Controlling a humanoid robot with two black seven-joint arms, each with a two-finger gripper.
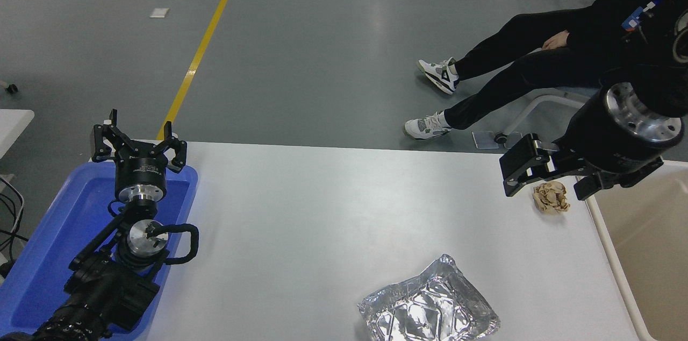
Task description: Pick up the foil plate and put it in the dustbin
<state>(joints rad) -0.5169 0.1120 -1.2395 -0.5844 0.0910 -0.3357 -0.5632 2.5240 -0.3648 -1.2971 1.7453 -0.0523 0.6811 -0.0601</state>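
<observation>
The foil plate [429, 310], a shiny crinkled silver tray with a raised rim, lies on the white table [322, 206] near its front edge, right of centre. The cream dustbin [653, 233] stands at the table's right end, partly cut off by the picture edge. My right gripper [547, 191] is open and hangs over a small crumpled tan paper ball [551, 198] next to the bin, well beyond the foil plate. It holds nothing. My left gripper [137, 134] is open and parked over the blue tray at the left.
A shallow blue tray [43, 260] sits at the table's left end under the left arm. A person in black clothes and white sneakers [438, 75] sits beyond the table's far right corner. A yellow floor line [204, 45] runs behind the table.
</observation>
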